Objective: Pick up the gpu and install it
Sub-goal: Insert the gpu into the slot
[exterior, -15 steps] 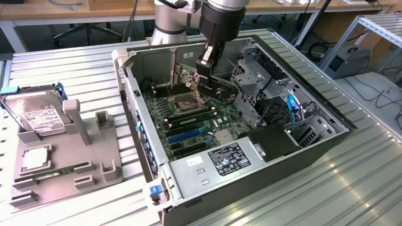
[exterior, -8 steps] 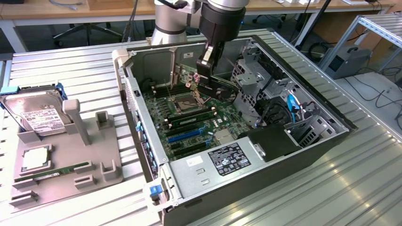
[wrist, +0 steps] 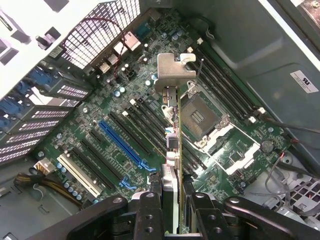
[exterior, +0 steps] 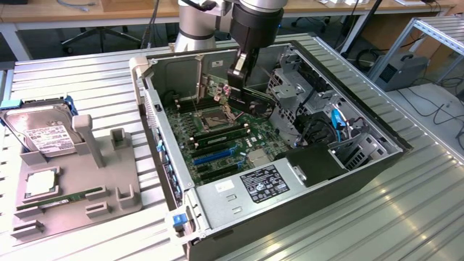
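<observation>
The tool (wrist: 173, 205) is gripping the gpu (wrist: 173, 135) edge-on – jaws partly closed on it – above the motherboard (wrist: 130, 95) inside the open case (exterior: 326, 196), and is likely needing to keep it upright, parallel with the expansion slots (wrist: 120, 142).

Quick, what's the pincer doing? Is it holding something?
Pincer: shut on the gpu, held edge-on above the motherboard.

Probably a robotics lab or workshop: a ribbed aluminium bench (exterior: 87, 81) carries an opened computer case (exterior: 305, 217) (motherboard (exterior: 239, 142) bare) and a grey parts fixture (exterior: 80, 209) at the exterior view's left. Wooden desks (exterior: 87, 11) stand far behind.
</observation>
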`<state>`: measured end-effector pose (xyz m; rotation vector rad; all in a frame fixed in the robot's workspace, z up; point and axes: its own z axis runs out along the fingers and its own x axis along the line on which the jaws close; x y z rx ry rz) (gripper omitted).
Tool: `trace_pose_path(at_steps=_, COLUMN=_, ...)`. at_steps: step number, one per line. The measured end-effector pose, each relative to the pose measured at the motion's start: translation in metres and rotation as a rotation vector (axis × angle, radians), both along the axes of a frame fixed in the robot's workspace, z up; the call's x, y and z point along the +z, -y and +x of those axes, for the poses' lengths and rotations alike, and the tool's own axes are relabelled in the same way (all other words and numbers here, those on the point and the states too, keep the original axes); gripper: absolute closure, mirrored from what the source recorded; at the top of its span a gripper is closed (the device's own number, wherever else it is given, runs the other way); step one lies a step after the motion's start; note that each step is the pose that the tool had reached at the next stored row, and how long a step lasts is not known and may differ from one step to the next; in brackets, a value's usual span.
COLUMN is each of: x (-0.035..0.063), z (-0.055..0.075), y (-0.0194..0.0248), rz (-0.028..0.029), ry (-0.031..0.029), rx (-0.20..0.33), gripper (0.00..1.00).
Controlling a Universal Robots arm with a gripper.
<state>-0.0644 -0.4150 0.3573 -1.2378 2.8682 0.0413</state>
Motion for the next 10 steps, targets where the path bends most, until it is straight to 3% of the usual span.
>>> trace_pose_path(at_steps=10, x=0.0000, z=0.0000, y=0.0000, rz=0.0000, ry=0.0000, rx=0.019, gripper=0.73)
